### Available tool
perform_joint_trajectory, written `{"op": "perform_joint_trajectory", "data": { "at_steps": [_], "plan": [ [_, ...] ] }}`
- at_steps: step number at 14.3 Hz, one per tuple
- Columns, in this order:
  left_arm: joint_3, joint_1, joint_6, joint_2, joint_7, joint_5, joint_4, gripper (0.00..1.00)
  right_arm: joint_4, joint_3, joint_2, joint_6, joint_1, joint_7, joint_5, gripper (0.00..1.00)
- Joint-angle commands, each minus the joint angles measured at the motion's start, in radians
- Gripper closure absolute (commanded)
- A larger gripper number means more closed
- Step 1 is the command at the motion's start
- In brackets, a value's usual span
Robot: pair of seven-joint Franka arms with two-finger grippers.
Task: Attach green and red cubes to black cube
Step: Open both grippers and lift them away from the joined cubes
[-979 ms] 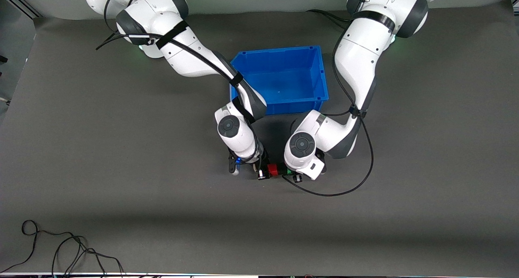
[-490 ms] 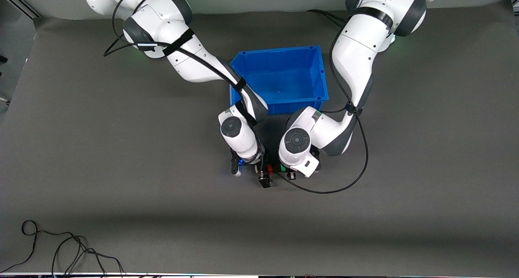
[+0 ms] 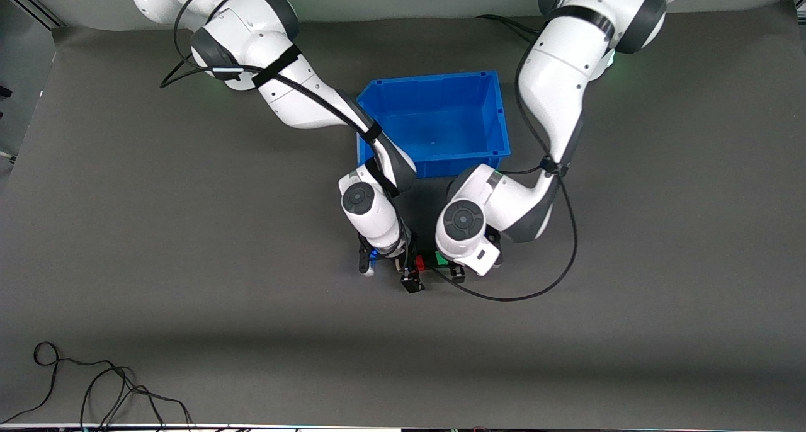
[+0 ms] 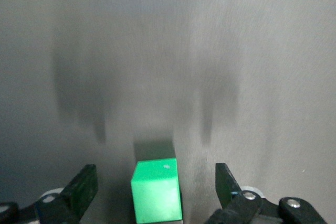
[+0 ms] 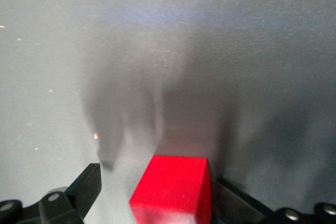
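I have both grippers low over the mat, just nearer the camera than the blue bin (image 3: 441,82), with the cubes between them. My left gripper (image 4: 156,182) stands spread wide around the green cube (image 4: 156,191), its fingers (image 4: 84,184) apart from the cube on both sides. My right gripper (image 5: 152,192) is open too, and the red cube (image 5: 172,187) sits between its fingers, hard against one of them, though I cannot confirm contact.

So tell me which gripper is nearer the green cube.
Left. The left gripper is around the green cube, fingers open on either side. The right gripper is beside it, around the red cube.
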Motion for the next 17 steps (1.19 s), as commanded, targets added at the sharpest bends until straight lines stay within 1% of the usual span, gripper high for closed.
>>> {"op": "perform_joint_trajectory", "data": {
  "at_steps": [1, 3, 4, 6, 8, 10, 12, 14, 17],
  "plan": [
    [0.004, 0.034, -0.165, -0.114, 0.107, -0.015, -0.021, 0.0, 0.018, -0.004, -0.062, -0.138, -0.034, 0.019, -0.016, 0.0],
    [0.004, 0.059, -0.251, -0.186, 0.207, -0.015, -0.049, 0.0, 0.035, -0.002, -0.131, -0.261, -0.075, 0.0, -0.015, 0.0],
    [0.005, 0.069, -0.266, -0.241, 0.265, -0.015, -0.094, 0.0, 0.041, -0.001, -0.172, -0.35, -0.094, -0.018, -0.013, 0.0],
    [0.005, 0.114, -0.28, -0.374, 0.419, -0.015, -0.218, 0.0, 0.054, 0.005, -0.255, -0.526, -0.146, -0.099, -0.002, 0.0],
    [0.005, 0.161, -0.294, -0.494, 0.68, -0.015, -0.337, 0.0, 0.055, 0.005, -0.345, -0.7, -0.197, -0.185, 0.002, 0.0],
    [0.008, 0.198, -0.285, -0.583, 0.861, -0.009, -0.432, 0.0, 0.054, 0.005, -0.436, -0.876, -0.255, -0.314, 0.004, 0.0],
    [0.008, 0.267, -0.262, -0.683, 1.025, -0.009, -0.532, 0.0, 0.054, 0.004, -0.519, -1.042, -0.305, -0.503, 0.002, 0.0],
    [0.01, 0.319, -0.259, -0.773, 1.197, -0.007, -0.613, 0.0, 0.049, -0.006, -0.597, -1.201, -0.341, -0.765, -0.011, 0.0],
    [0.01, 0.417, -0.267, -0.863, 1.542, -0.006, -0.681, 0.0, 0.043, -0.022, -0.685, -1.383, -0.428, -1.132, -0.03, 0.0]
  ]
}}
